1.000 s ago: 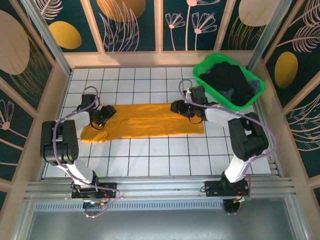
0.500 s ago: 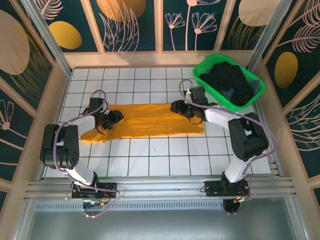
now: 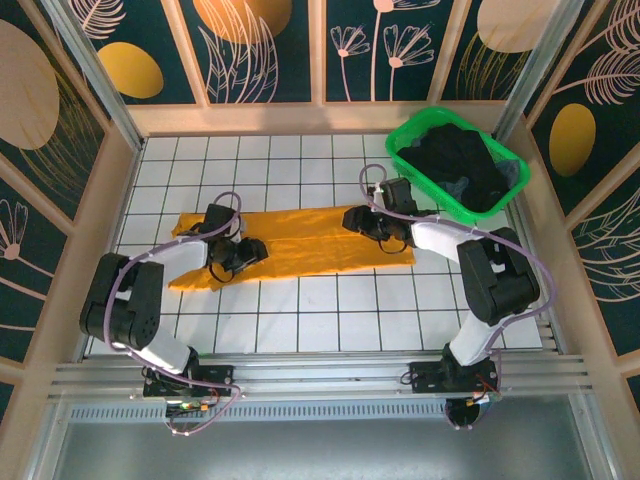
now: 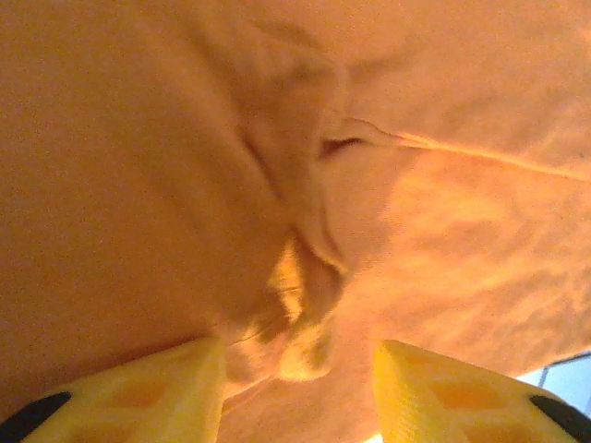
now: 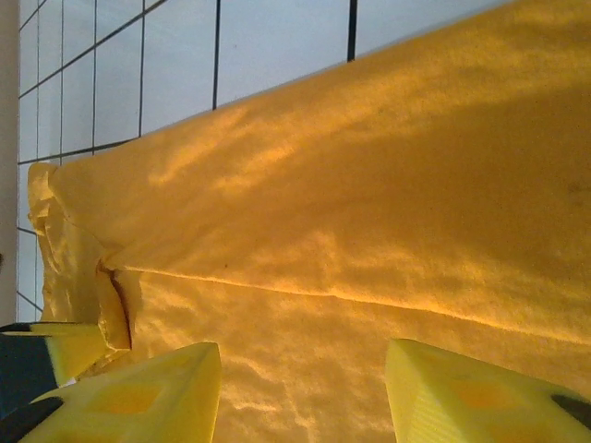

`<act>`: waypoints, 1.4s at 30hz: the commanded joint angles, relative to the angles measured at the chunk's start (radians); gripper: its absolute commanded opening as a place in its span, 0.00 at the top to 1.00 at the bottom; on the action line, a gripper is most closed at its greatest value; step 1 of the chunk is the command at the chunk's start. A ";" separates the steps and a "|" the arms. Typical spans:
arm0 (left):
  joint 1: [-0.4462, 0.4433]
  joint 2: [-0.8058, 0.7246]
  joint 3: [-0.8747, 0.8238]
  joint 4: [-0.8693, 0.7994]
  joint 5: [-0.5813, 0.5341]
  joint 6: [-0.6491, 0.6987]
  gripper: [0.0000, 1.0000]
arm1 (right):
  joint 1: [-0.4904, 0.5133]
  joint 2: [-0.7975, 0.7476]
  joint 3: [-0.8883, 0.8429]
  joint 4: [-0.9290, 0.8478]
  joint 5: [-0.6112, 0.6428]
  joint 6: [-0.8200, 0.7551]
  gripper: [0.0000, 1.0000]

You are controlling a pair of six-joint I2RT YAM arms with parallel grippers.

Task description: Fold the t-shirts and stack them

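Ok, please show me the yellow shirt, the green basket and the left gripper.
yellow shirt [image 3: 315, 252]: top view, middle of cloth.
green basket [image 3: 405, 130]: top view, left rim.
left gripper [image 3: 258, 250]: top view, between fingertips.

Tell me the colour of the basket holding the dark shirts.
The basket is bright green, best seen in the top external view.

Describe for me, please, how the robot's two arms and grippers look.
Both the left arm and right arm have white tubular links, bulky black joint housings and a thin lilac cable looping alongside. The left gripper and right gripper are black outside; their blocky fingers are yellow with black patches.
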 commanded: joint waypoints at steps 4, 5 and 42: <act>0.052 -0.127 0.059 -0.237 -0.298 -0.086 0.52 | 0.001 -0.087 -0.070 0.060 0.002 0.011 0.52; 0.083 -0.128 0.047 -0.248 -0.306 -0.100 0.52 | 0.003 -0.091 -0.079 0.067 -0.002 0.011 0.53; 0.331 -0.051 0.033 -0.180 -0.175 -0.035 0.90 | 0.014 -0.039 -0.067 0.093 -0.053 0.016 0.53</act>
